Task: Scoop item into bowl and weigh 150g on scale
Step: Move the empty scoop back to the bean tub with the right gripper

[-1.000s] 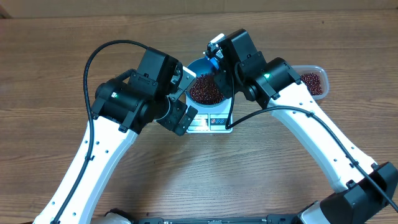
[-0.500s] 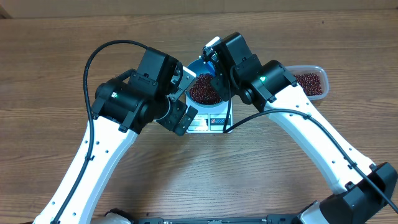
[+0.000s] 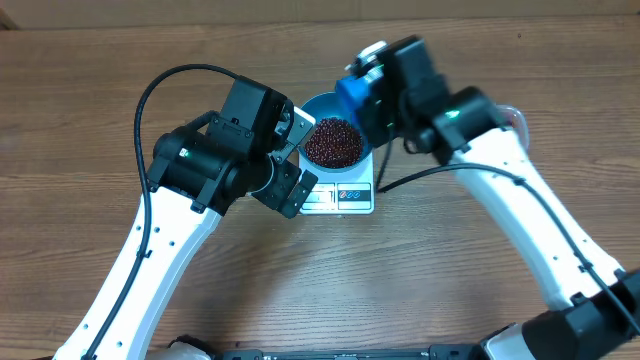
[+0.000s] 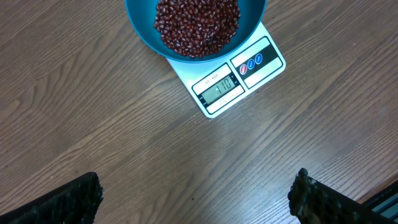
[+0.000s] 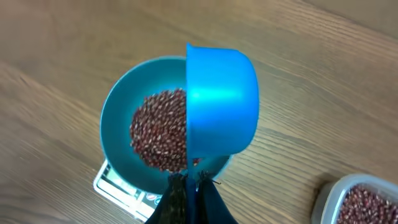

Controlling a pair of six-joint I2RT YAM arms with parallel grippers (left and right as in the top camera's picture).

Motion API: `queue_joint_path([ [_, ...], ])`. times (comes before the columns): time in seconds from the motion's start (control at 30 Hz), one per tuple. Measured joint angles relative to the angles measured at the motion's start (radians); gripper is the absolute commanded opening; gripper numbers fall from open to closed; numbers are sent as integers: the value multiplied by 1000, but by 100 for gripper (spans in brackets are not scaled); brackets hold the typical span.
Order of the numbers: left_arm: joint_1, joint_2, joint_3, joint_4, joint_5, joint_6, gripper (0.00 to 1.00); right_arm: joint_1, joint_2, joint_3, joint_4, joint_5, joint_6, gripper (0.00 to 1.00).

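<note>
The bowl (image 5: 115,134) sits on the scale (image 4: 239,79), just below the right claw (image 5: 189,186), which pinches the tipped scoop (image 5: 221,99). Beans (image 5: 155,134) heap inside the bowl; the display looks short of target, so more scooping likely remains. The tub (image 5: 357,199) lies beside that claw, with nothing between. Near the scale the left claw (image 4: 196,202) hovers spread wide over the bare desk (image 4: 93,93)

Table (image 3: 80,90): brown wood grain.
Centre of it: white scale (image 4: 236,78), lying flat.
Right side: clear tub (image 5: 329,186), apart from scale.
</note>
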Motion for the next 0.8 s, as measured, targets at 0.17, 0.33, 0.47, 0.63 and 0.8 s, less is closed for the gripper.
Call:
queue_joint_path([
  [0.17, 0, 0, 0, 0, 0, 0, 100, -163, -91, 0, -37, -26, 98, 4],
  [0.33, 0, 0, 0, 0, 0, 0, 100, -277, -119, 8, -126, 125, 191, 4],
  [0.47, 0, 0, 0, 0, 0, 0, 100, -302, -119, 8, -154, 262, 217, 4],
  [0.63, 0, 0, 0, 0, 0, 0, 100, -303, -119, 5, -153, 348, 228, 4],
  [0.8, 0, 0, 0, 0, 0, 0, 99, -313, -103, -8, -166, 407, 235, 4],
])
